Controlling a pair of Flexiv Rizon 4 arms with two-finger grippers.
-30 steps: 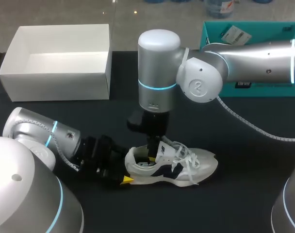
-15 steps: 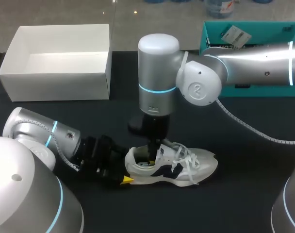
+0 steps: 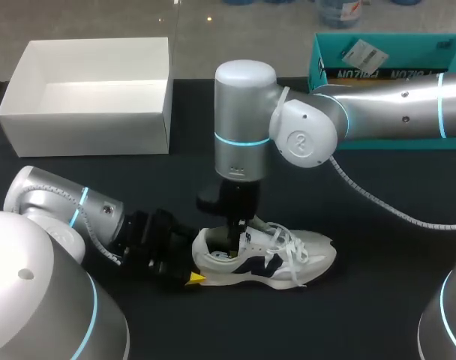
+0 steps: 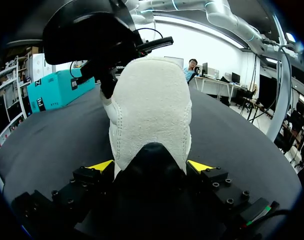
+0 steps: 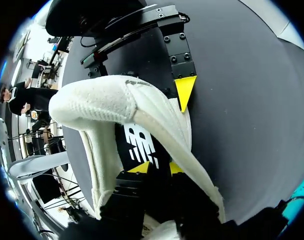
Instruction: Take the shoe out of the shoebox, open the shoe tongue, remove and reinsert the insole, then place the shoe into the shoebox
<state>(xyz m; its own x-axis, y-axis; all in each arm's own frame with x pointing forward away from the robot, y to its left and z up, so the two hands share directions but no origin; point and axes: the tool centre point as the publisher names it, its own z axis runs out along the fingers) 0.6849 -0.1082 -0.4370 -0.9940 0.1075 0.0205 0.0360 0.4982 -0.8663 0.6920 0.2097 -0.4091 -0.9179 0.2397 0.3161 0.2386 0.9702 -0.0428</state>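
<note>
Presently, left gripper (image 4: 151, 167) clamps the shoe (image 3: 265, 259) heel; right gripper (image 5: 158, 167) (tips narrow) inside, at insole (image 5: 142, 142); likely removal, needing firm pinch.

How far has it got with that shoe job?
Done: the shoe is out of the white shoebox and lies on the table. In hand: the left gripper clamps its heel, and the right gripper is down inside the opening, at the insole. Whether the insole has been out already cannot be seen. Left: putting the shoe into the box.
</note>
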